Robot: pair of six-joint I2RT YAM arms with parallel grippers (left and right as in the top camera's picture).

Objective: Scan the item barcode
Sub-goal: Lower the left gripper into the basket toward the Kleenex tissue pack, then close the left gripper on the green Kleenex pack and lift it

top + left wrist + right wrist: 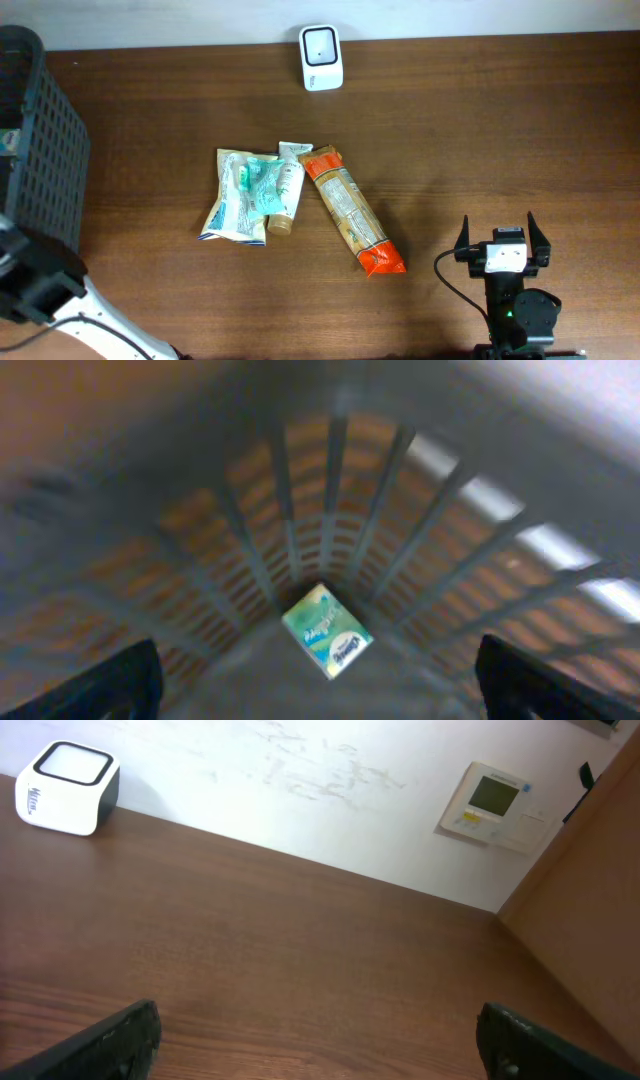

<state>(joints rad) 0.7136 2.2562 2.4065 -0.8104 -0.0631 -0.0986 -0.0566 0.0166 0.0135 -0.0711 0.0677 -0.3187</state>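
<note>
**A:** How is the step in hand best done?

**B:** The next item is judged due to be fetched. The left claw (318,690) is seen spread wide and empty above the floor of the dark grey slatted plastic basket (45,140). It is best lifted straight up, clear of the walls, before it is swung over the brown wood-grain counter (480,130). The right claw (502,250) is likewise wide open with nothing held. It sits near the counter's front right, well apart from everything.

**A:** Where are the items found?

**B:** Four are heaped mid-counter, touching one another. The long orange crinkled packet (352,210) is laid slantwise on the right, and the flat pale green and white pouch (236,195) on the left, with a small teal packet on it. The slim white tube with a tan cap (289,182) is set between them, overlapping the pouch. The orange packet is probably best taken first, since its lower end is free and can be pinched across the narrow width without the others being disturbed. Its printed face is then to be turned toward the small white rounded scanner (322,57) at the far edge. Where the barcode sits cannot be told.

**A:** And what is seen in the basket?

**B:** A small glossy green and white packet (326,630) is seen on the basket floor, untouched by the claw.
</note>
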